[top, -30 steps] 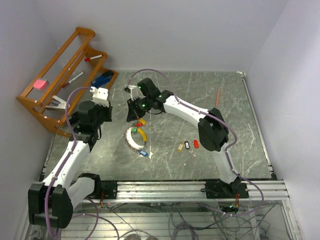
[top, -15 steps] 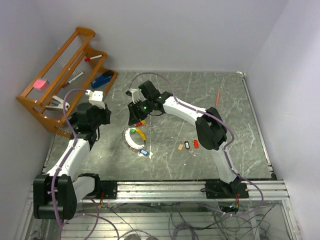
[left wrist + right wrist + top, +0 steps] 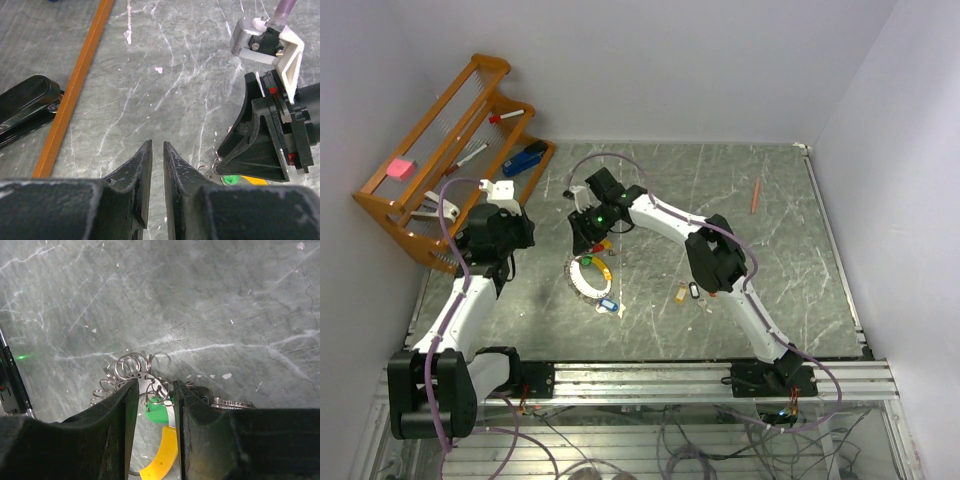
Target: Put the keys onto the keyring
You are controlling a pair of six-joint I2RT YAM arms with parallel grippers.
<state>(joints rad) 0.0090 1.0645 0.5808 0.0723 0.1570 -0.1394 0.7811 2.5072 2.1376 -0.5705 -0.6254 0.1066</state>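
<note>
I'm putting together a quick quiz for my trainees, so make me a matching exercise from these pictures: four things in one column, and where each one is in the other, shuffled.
Things:
1. pink block
2. keyring
3. blue key tag
4. left hand

Places:
A. at the fingertips of the right hand
B. between the rack and the right hand
C. on the wooden rack
D. at the keyring's side nearest the arm bases

Pairs: 1-C, 2-A, 3-D, 4-B

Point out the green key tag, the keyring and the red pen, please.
green key tag [image 3: 156, 415], right wrist view, middle of the tag.
keyring [image 3: 161, 460], right wrist view, its yellow band.
red pen [image 3: 756, 195], top view, middle of its shaft.
</note>
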